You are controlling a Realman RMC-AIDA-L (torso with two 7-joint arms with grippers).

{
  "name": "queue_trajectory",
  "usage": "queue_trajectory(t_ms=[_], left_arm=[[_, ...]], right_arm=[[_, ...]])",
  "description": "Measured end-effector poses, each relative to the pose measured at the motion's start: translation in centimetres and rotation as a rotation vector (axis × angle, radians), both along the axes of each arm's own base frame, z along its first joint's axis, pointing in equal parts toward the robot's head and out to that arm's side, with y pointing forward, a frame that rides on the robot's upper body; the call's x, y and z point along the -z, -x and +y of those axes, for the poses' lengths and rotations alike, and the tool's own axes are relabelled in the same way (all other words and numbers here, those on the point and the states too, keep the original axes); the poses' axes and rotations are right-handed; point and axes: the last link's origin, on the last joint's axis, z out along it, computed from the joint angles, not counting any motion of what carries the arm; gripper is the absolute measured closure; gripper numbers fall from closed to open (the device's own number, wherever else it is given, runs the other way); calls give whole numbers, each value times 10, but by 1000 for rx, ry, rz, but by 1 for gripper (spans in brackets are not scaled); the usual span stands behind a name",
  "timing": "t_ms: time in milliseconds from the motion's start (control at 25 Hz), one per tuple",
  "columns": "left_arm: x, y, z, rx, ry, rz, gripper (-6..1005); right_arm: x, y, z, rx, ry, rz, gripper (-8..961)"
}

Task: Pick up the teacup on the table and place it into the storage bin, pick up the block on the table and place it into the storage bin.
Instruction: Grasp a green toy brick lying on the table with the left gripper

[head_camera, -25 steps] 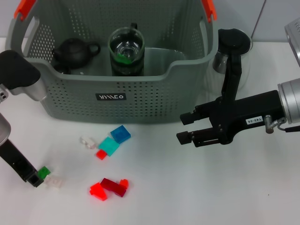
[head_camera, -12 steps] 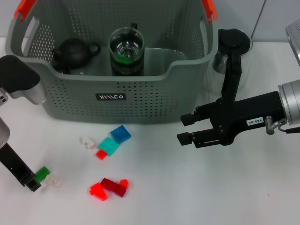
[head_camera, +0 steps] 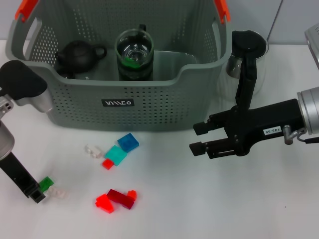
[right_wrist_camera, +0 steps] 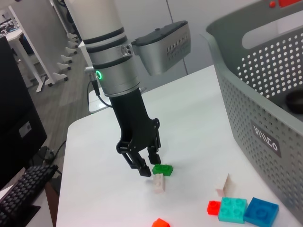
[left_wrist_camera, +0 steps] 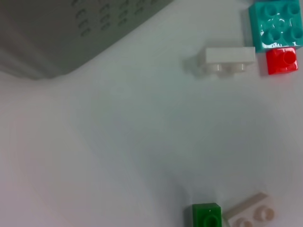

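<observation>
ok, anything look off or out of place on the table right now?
Nothing spilled or broken. The blocks lie scattered loose in front of the bin; a dark red one sits askew against two red ones. The left pincer is down beside the green block. The right pincer hangs open, apart from them.

Grey perforated bin, bright blocks on a white tabletop (head_camera: 199,199)

The storage bin (head_camera: 149,107) is grey, dotted with rows of small holes, with orange handle clips (head_camera: 25,9) and a black label (head_camera: 117,103) lettered in white. Inside it sit a black teapot (head_camera: 79,55) and a clear glass cup (head_camera: 133,52) tinged green. The blocks show as green (head_camera: 46,183), blue (head_camera: 128,142), teal (head_camera: 116,155), small red (head_camera: 107,164), dark red (head_camera: 121,197), bright red (head_camera: 103,202) and translucent white (head_camera: 92,151). The left hand (head_camera: 36,191) and right hand (head_camera: 198,137) are black.
</observation>
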Motion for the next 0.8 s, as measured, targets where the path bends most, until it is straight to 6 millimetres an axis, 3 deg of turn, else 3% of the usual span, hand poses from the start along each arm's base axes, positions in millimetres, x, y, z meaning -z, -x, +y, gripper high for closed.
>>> queue_trajectory(t_ms=[800], left_arm=[[5,-10,6,49,4,15,700]], right_arm=[[0,-1,0,0,-1,0,343]])
